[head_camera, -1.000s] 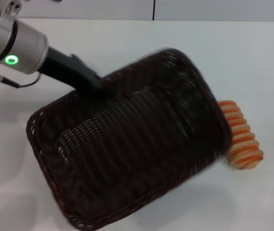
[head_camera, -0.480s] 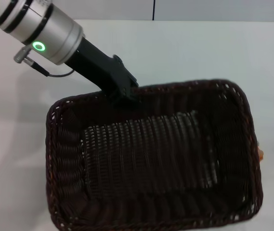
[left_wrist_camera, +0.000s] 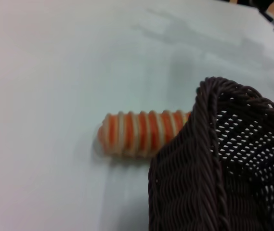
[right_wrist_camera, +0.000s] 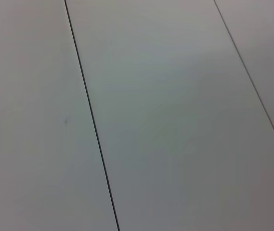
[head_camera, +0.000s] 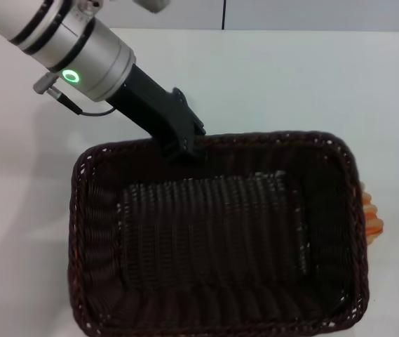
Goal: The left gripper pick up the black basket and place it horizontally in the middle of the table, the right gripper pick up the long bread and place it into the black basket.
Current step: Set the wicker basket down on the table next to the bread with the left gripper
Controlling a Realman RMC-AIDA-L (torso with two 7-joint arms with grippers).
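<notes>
The black basket (head_camera: 213, 239) is a large dark woven wicker basket lying level and lengthwise across the white table (head_camera: 290, 84), its opening facing up. My left gripper (head_camera: 184, 149) is shut on the basket's far rim, its silver arm with the green ring reaching in from the upper left. The long bread (head_camera: 372, 219) shows only as an orange-striped sliver past the basket's right side. In the left wrist view the long bread (left_wrist_camera: 141, 133) lies on the table just beside the black basket (left_wrist_camera: 223, 163). My right gripper is out of view.
A dark seam (head_camera: 224, 14) runs down the wall behind the table's far edge. The right wrist view shows only pale panels with dark seams (right_wrist_camera: 91, 120).
The left gripper has swung the basket from tilted and diagonal to level and lengthwise, and moved it right, so it now hides most of the bread.
</notes>
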